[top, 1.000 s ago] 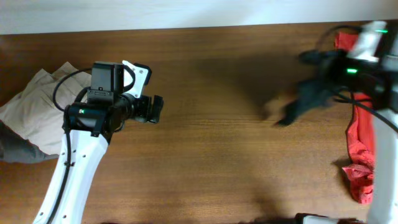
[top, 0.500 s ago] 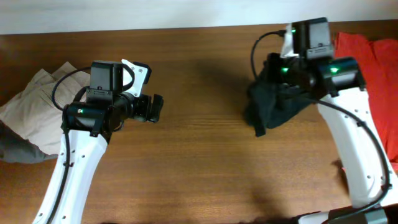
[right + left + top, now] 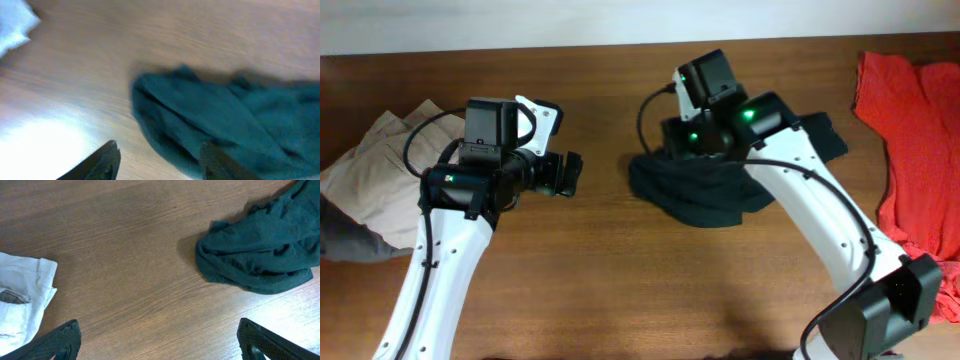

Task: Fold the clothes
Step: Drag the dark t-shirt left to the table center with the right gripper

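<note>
We see a wooden table (image 3: 620, 280), open at centre and front, with trousers (image 3: 370, 175) at its left edge and red cloth (image 3: 910, 130) at its right. The black T-shirt (image 3: 705, 195) lies crumpled right of centre. The wrist views show the left gripper (image 3: 160, 342) spread wide and the right gripper (image 3: 160, 160) parted above the T-shirt, holding nothing.

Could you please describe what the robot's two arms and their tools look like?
Both have white curved links and black joints. The left arm carries a boxy black camera, a white bracket and looping black cable. The right arm shows green lights at its wrist. The left tool and right tool are black.
</note>
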### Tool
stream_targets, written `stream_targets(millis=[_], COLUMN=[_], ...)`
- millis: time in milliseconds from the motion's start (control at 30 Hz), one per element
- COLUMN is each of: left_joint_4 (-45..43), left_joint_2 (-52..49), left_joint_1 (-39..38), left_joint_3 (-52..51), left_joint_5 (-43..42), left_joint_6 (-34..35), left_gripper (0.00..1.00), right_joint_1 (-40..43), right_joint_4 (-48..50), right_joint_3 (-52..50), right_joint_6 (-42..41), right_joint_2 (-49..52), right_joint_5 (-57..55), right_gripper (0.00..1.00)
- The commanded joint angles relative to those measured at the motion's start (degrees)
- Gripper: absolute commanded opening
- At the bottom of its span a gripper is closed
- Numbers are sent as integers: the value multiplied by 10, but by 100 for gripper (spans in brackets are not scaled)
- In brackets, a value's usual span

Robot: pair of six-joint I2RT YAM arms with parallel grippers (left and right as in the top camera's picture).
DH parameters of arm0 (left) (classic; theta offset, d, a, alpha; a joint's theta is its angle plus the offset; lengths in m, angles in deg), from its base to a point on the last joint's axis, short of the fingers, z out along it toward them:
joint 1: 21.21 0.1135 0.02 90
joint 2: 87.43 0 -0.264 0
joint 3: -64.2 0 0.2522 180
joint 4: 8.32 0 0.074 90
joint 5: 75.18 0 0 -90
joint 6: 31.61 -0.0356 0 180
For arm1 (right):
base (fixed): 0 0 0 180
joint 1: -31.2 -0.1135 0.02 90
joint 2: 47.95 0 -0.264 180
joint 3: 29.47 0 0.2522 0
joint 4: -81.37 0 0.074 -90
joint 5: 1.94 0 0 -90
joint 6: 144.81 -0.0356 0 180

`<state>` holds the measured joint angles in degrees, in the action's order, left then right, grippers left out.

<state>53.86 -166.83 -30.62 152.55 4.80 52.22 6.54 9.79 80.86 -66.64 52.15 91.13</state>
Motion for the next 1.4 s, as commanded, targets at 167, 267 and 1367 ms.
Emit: stream_targets(millis=[167,267,1367], left_joint_4=[-5,-4,-2], left_joint_2=[-1,-1,-1], left_joint_1=[2,2,2], left_joint_3=[13,13,13], left_joint_5=[0,0,-2], left_joint_6=[1,1,2], left_gripper=[99,100,99], right_joint_1=[70,83,129], right_joint_4=[-137,-142,176], right_joint_3=[-13,-62,-400], right_joint_6=[-30,-77,-270], right_joint_2=[-9,-7,9], right_joint_5=[-50,-50,38], right_gripper=[68,75,11])
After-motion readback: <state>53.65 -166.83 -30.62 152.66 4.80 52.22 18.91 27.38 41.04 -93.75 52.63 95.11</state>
